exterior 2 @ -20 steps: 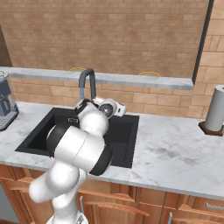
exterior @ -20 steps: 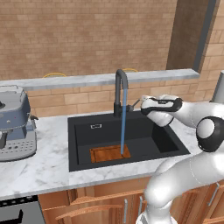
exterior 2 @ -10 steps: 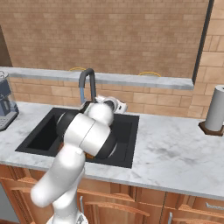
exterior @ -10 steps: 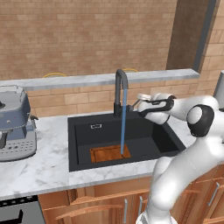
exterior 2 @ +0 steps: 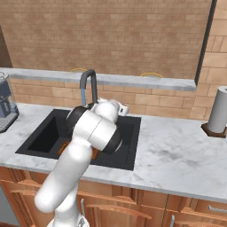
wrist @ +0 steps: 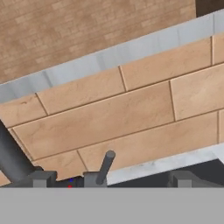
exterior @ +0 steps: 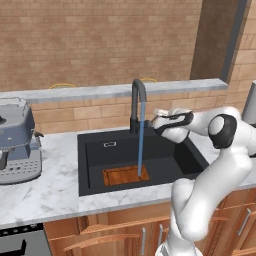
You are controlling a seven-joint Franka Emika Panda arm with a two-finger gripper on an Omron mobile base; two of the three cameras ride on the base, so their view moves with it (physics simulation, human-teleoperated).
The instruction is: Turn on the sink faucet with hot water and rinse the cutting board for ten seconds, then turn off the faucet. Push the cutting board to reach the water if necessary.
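Glossy white rounded arm segments, dark grey joint caps, black-trimmed white gripper [exterior: 159, 121] with small dark fingertips.

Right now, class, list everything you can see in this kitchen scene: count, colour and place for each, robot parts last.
Dark gooseneck sink faucet: one, black, behind the basin.
Thin blue water stream: one, falling from the spout onto the board.
Matte rectangular sink: one, black, set in white marble.
Small wooden cutting board: one, reddish-brown, on the basin floor.
Coffee machine: one, grey-blue, left counter.
Paper towel roll: one, white, right counter.
Gripper: one, open, right of the faucet.
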